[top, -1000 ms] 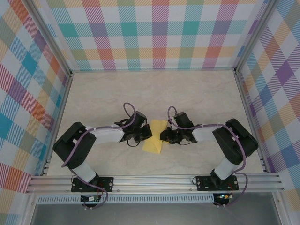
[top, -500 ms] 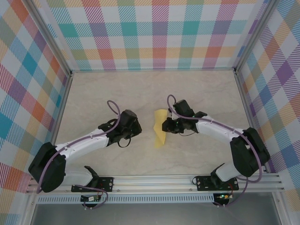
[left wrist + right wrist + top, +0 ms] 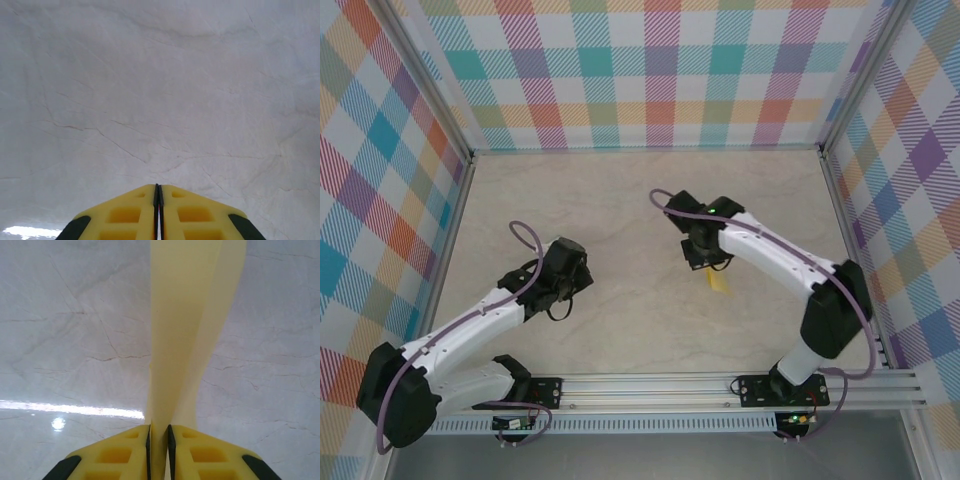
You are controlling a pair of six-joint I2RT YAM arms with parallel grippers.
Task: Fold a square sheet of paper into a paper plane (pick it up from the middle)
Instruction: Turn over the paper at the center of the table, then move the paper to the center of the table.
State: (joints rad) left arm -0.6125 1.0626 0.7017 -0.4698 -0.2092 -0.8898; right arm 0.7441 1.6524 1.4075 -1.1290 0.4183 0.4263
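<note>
Right fingers [image 3: 120, 452] pinching yellow paper [image 3: 185, 315] (folded), left fingers [image 3: 125, 215] together

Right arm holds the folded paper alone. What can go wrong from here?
1. The yellow paper hangs from a narrow pinch in the right fingers; it may slip or spring open.
2. The left fingers are shut, empty, far aside; any handover needs reopening and a long approach.

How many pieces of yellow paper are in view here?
1. The folded yellow paper is pinched between the right fingers, held over the table right of centre. A scrap could lie hidden beneath an arm.
</note>
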